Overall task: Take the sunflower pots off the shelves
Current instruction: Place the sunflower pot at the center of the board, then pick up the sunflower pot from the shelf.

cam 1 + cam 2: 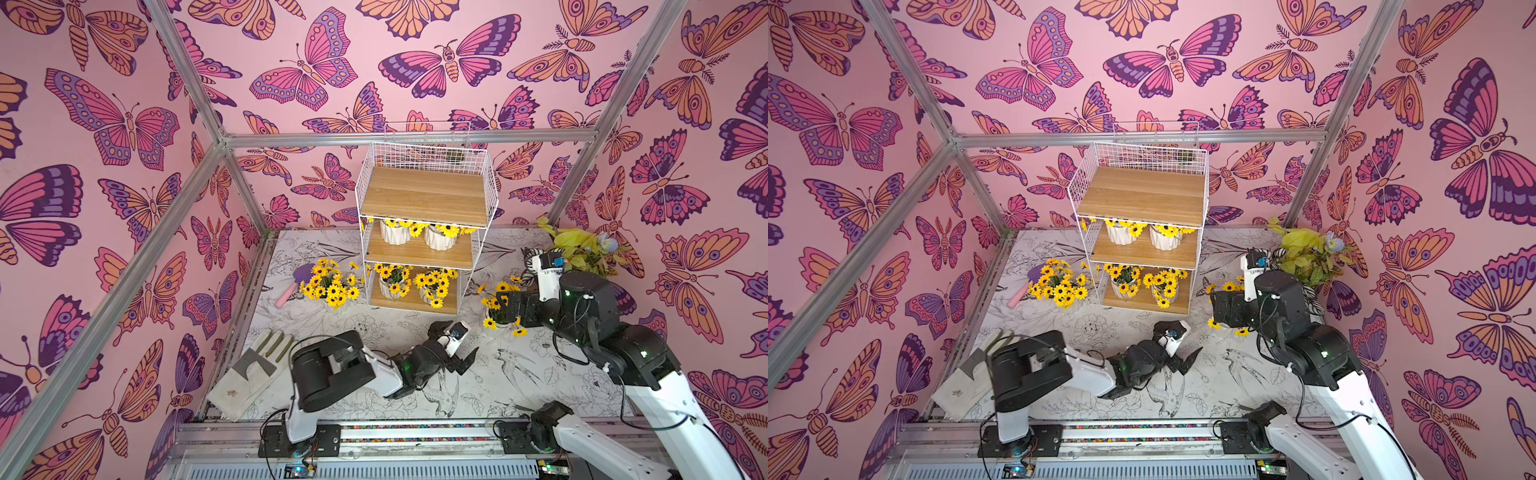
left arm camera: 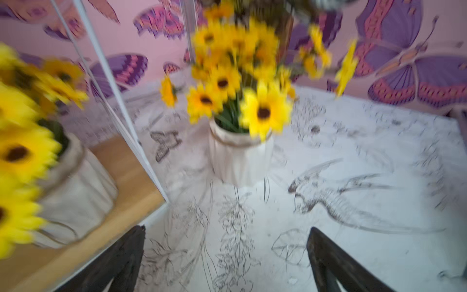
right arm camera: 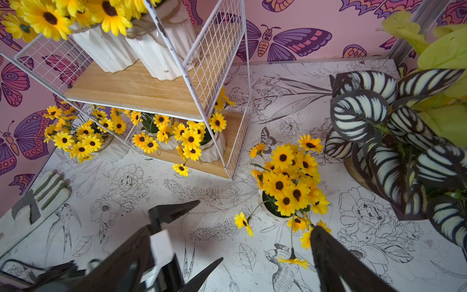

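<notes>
Four sunflower pots (image 1: 395,233) stand on the shelves (image 1: 424,195), middle and bottom boards, two on the table (image 1: 365,328) flanking them; left gripper (image 2: 227,228) and right gripper (image 3: 230,227) gape empty, the right seemingly just short of one pot.

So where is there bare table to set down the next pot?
Bare: the strip between the rack front and left gripper, and the front between both arms. Crowded: right of the rack, with a pot, striped plant, right gripper.
</notes>
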Controlling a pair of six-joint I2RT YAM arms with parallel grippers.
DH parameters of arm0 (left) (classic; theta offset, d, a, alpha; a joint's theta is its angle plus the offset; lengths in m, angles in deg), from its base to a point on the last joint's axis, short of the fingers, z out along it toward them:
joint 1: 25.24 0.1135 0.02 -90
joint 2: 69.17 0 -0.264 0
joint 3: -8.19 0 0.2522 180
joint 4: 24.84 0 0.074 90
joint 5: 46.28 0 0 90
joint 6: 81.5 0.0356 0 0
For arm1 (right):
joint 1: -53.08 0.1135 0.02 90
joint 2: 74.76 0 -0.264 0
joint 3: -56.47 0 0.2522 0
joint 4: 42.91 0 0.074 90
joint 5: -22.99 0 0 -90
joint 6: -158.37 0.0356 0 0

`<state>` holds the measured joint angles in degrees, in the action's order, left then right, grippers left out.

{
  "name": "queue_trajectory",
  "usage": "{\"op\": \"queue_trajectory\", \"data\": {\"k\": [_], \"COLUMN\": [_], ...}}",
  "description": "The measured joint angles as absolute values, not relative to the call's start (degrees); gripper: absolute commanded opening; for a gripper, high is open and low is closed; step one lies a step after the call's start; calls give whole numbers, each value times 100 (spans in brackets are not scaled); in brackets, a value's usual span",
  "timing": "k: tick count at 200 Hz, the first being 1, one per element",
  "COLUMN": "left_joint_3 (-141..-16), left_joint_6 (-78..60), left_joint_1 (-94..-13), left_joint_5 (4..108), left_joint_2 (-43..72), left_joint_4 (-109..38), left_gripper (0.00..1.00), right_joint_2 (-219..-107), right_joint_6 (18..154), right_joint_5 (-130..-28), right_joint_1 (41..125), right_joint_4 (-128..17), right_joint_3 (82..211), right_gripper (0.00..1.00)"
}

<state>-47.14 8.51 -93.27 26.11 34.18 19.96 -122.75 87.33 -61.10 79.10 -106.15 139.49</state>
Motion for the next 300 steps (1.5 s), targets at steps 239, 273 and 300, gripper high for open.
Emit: {"op": "queue_trajectory", "data": {"k": [239,273,300], "left_joint_3": [-5024,-5404,-5697], "left_joint_6": [1035,926,893], "left_joint_1": [-7067,-6833,-6684], "left_joint_5": [1684,1955,2110], "left_joint_2": [443,896,1368], "left_joint_4": [-270,-288,-246], "left_gripper": [100,100,100], "right_joint_2": [-13811,-13931,-13949], "right_joint_6": [7837,7837,7839], "right_joint_5": [-5953,-5813,-5749], "right_joint_1": [9711,9779,9842], "right_joint_4": [-9120,-9106,-9111], "right_joint_3": [14327,14395,14430], "right_gripper": [99,99,99]}}
